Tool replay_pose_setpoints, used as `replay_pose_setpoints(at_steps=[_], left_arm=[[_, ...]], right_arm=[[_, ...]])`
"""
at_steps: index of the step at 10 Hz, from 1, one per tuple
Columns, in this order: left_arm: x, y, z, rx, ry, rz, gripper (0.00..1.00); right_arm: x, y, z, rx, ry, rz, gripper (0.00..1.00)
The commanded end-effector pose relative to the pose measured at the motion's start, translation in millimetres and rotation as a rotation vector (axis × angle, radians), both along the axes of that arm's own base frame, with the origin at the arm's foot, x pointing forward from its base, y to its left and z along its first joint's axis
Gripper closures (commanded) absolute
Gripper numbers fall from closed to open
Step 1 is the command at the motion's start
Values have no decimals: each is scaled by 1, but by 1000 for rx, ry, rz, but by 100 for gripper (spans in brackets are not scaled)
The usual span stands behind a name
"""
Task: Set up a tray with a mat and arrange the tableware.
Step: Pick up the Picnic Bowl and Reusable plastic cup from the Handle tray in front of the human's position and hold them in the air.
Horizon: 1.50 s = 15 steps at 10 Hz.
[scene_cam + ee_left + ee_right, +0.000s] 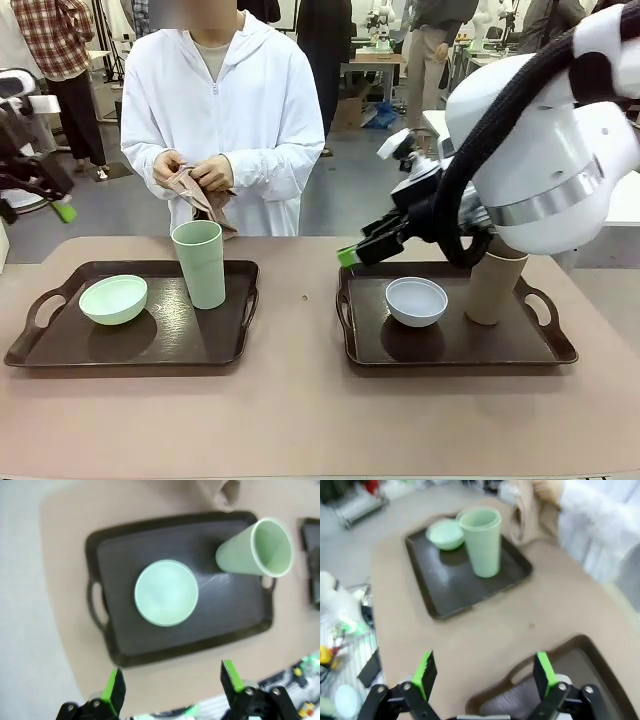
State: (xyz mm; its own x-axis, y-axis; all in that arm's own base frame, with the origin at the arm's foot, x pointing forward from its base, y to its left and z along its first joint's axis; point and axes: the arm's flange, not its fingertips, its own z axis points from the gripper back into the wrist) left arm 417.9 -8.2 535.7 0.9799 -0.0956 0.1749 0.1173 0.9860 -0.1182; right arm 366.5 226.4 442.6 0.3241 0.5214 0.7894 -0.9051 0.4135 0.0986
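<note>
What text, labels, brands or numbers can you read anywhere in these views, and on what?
None readable.
Green cup, tan cup, mint bowl, white bowl: plain, no print visible.
Left tray, right tray: plain dark, no label visible.
Clutter beside the table in the right wrist view: too blurred to read.
</note>
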Motion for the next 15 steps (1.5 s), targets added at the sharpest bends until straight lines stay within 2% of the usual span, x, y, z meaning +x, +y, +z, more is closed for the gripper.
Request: replay_pose_setpoints(at_steps=[1,2,4,5,7,8,9,11,12,13,14,15], left_arm=[[7,-10,-24,23,-73,-53,0],[9,-11,-37,5,-71,-67,0],[11,-16,-60,-24,-62,-99,0],[17,-18,-74,-16,-56,-112,0],[17,-21,-89,-23,-49,-106,0],[21,-22,-89,-21,-29,-107,0],[15,-21,-84,7,-29,-94,0],[15,-21,-84,7,-29,-94,0],[17,-22,-88,7,-21,-96,0],[16,-25,-92,6,-60,-116,0],[19,-29,-97,17,-68,-126,0],[16,-34,-102,46,-109,-133,0]], right_arm=[[45,37,-32,102,5,240,0],[60,58,-44,106,12,293,0],[88,116,-68,96,30,317,0],[105,148,-82,44,23,339,0],[120,191,-100,-30,9,373,0],[125,197,-101,-38,0,334,0],[104,172,-104,26,19,375,0],[104,172,-104,26,19,375,0],[114,188,-109,0,8,372,0],[115,171,-110,33,-36,418,0],[126,168,-112,29,-70,458,0],[140,165,-110,49,-86,478,0]])
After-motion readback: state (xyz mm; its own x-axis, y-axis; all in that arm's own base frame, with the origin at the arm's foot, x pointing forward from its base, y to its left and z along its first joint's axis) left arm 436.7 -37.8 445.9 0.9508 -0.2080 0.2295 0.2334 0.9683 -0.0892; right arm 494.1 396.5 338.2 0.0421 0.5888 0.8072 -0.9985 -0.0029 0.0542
